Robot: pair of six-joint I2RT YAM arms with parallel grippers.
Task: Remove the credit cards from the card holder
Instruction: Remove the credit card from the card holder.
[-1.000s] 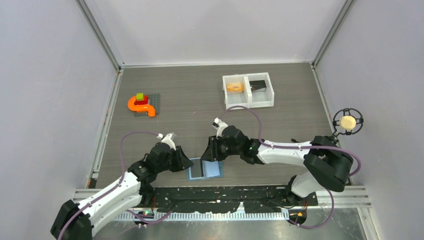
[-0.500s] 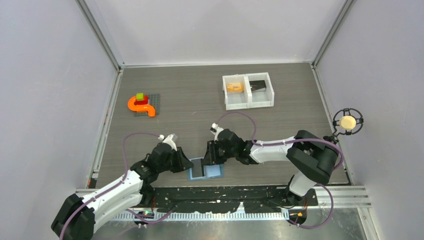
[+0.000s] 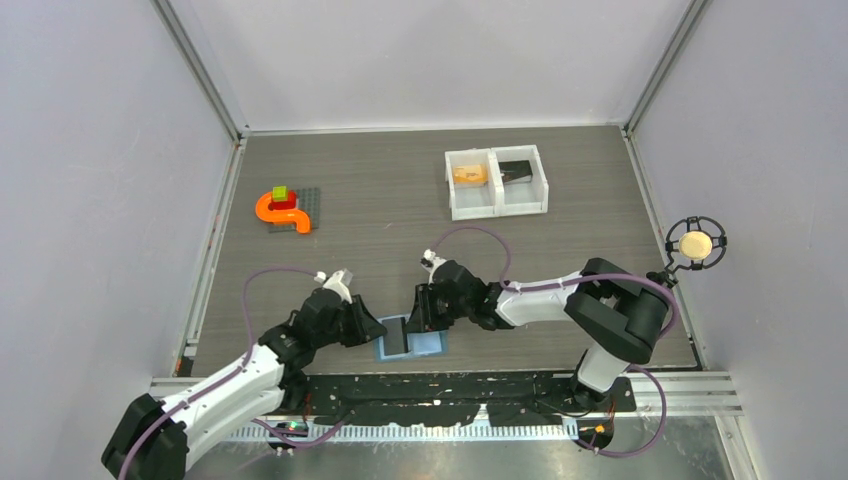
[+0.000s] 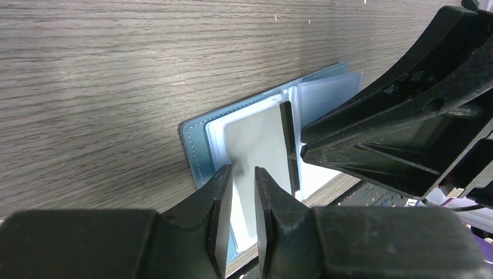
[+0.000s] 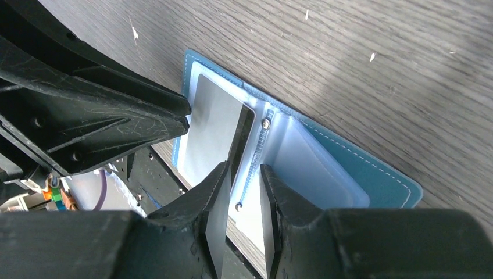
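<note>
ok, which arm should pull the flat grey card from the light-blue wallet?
Left, likely: left gripper straddles the end of the flat grey card. The right gripper sits over the spine of the light-blue wallet, better for pinning.

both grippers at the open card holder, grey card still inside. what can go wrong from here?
1. The card holder lies at the table's near edge; a sideways pull could drag it off.
2. The left gripper and right gripper crowd the same grey card; their fingers may collide.
3. Narrow jaws over the card and clear sleeve might pinch both, lifting the whole holder.
</note>
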